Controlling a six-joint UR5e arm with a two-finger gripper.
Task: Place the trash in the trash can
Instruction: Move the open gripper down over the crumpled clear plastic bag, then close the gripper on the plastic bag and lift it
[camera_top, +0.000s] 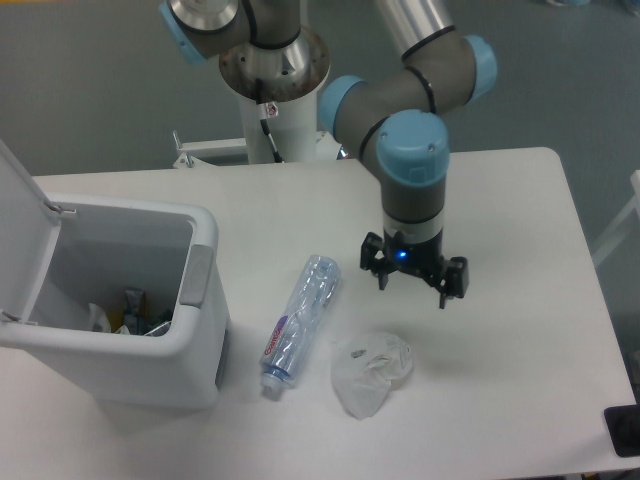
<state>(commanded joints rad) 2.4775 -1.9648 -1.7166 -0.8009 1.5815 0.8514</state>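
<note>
While its hinged lid stands tipped back at the far left edge of the view, the trash can (150, 355) sits open on the left part of the white table (520, 200), well to the left of the jaws and a little nearer the camera than they are. A grey latch is visible on the wall that faces the jaws, and some scraps lie in the bottom of the bin. Between the bin and the jaws lies the water bottle (300, 325), flat on the table, its length running from upper right to lower left, its cap end pointing toward the camera and close to the bin's corner. Its upper end lies just left of the jaws, apart from them. The plastic bag (372, 372) lies crumpled on the table directly below and slightly left of the jaws, on the camera side, near but not touching the bottle. The gripper (412, 286) hangs above the table on the arm's grey and blue wrist, a small blue light showing on its body. Its two fingers point down and stand wide apart, holding nothing and touching neither piece of trash. To the right of the jaws there is only bare tabletop.
</note>
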